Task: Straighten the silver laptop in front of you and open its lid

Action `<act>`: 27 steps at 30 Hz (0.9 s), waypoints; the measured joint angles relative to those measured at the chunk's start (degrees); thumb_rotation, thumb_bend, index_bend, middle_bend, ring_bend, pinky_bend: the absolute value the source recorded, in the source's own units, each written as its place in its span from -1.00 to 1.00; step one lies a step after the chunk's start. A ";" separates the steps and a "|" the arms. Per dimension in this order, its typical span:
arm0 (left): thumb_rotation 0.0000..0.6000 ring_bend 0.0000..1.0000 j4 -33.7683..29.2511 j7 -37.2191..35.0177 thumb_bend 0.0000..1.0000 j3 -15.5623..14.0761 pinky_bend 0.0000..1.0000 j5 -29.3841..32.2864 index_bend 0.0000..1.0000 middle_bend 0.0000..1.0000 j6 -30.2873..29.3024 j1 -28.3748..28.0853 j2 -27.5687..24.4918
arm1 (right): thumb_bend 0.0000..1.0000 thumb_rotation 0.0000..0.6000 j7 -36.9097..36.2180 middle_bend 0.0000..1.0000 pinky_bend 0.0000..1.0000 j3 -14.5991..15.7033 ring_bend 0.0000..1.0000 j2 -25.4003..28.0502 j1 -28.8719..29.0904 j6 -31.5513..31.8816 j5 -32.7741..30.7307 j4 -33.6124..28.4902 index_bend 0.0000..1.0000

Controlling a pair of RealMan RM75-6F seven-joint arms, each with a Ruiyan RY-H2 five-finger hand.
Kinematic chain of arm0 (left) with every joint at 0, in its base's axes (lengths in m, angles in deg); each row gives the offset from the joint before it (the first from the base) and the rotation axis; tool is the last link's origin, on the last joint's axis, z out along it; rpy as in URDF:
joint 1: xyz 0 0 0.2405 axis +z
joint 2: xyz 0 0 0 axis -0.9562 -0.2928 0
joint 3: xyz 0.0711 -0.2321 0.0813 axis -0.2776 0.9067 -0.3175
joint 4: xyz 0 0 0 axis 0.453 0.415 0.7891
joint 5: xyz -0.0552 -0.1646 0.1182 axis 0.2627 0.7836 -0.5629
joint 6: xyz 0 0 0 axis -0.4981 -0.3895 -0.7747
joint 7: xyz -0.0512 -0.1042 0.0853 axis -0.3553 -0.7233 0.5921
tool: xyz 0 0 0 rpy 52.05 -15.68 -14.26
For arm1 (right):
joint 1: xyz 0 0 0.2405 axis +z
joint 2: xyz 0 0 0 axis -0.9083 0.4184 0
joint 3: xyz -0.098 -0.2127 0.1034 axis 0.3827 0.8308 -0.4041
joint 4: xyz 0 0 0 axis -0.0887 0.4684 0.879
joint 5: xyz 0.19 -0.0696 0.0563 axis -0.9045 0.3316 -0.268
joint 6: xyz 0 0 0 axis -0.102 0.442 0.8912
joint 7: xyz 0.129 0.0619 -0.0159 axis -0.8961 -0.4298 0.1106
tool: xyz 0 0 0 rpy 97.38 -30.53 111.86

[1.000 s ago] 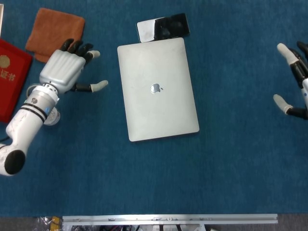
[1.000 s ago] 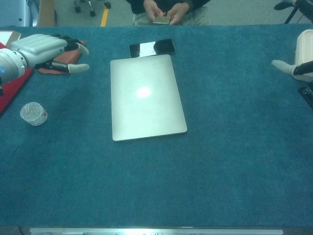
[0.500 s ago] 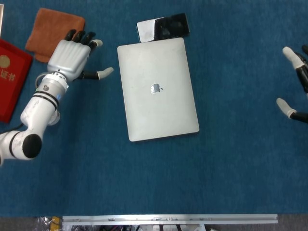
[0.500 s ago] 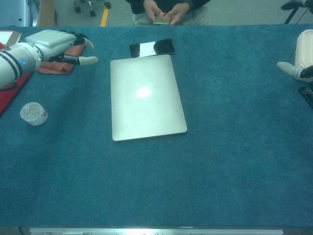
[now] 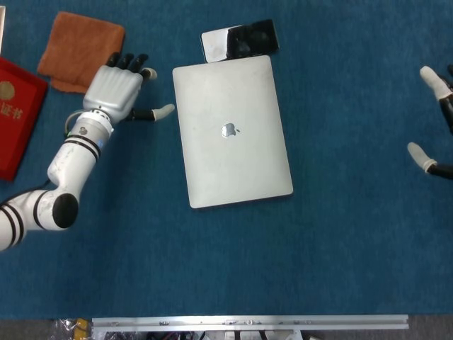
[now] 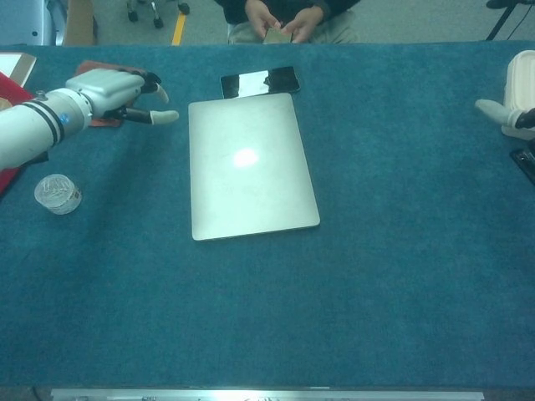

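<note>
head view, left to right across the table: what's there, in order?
red booklet → orange cloth → left hand → silver laptop, lid closed → right hand at the frame edge. The black phone lies beyond the laptop's far edge, so it overlaps in order and is left out.

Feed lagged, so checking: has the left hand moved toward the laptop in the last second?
Yes. The left hand has moved toward the laptop; its thumb tip now lies just off the laptop's left edge, not touching.
</note>
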 measured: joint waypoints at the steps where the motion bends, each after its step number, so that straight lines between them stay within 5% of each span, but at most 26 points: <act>1: -0.84 -1.00 0.36 -0.02 -0.72 -0.09 -1.00 0.07 -0.60 -0.94 0.12 -0.10 0.35 | -0.57 1.00 0.05 -0.64 -0.81 -0.01 -0.96 -0.01 -0.02 -0.04 -0.01 0.00 -0.99; 27: -0.84 -1.00 12.19 -2.08 -0.72 -0.32 -1.00 -0.68 -0.60 -0.98 3.02 -2.36 7.76 | -0.57 1.00 -0.44 -0.64 -0.81 -0.80 -0.96 0.58 -1.04 0.77 -0.26 -0.35 -0.99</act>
